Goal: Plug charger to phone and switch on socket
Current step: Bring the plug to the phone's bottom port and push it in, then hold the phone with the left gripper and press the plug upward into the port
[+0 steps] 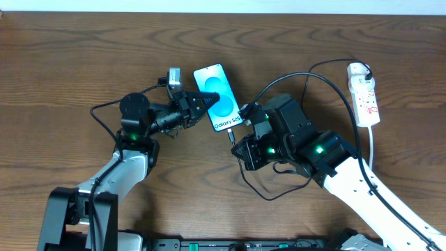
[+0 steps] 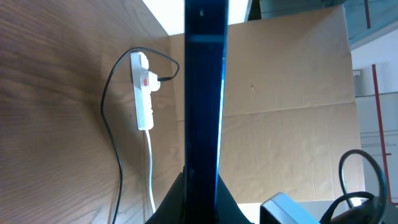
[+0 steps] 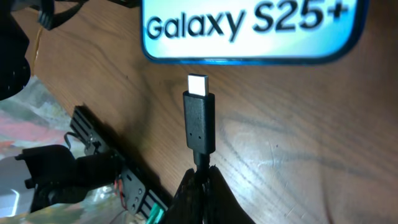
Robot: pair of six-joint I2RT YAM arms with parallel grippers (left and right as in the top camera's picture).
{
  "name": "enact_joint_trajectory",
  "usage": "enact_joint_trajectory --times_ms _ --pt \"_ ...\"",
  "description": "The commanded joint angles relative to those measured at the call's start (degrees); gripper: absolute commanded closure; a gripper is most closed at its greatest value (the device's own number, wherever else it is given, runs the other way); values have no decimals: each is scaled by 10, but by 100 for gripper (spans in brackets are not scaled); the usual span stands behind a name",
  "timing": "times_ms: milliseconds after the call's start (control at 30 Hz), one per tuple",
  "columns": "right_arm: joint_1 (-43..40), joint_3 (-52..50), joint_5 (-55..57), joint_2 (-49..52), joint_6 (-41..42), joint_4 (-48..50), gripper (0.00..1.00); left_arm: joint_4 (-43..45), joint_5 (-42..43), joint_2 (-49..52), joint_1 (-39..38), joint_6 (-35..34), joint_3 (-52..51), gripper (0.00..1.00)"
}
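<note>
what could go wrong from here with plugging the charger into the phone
1. The charger connector in the right gripper is apart from the phone and left of the middle of its bottom edge; pushed straight, it may miss the port, which I cannot see.
2. The left gripper grips the phone from one side, so a push might pivot it.
3. The cable loops round the right arm and could snag on reaching for the socket.

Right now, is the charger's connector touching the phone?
Apart. The right wrist view shows a plain gap between the metal tip of the charger and the bottom edge of the phone.
</note>
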Motion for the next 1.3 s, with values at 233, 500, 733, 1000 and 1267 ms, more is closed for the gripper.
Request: enact_joint_trajectory --times_ms 233,500,733,1000,1267 --pt "3 -1 -14 1 32 -14 99 12 35 -7 0 -22 17 93" --pt "3 -1 -13 1 37 -12 99 12 49 -7 0 -22 17 93" --pt "3 -1 -14 1 62 -13 99 12 48 -7 0 -33 17 93" --pt "3 -1 -14 1 62 -10 99 14 49 -7 0 -44 17 93" --pt "3 -1 -16 1 62 -5 99 14 48 -7 0 -48 17 92"
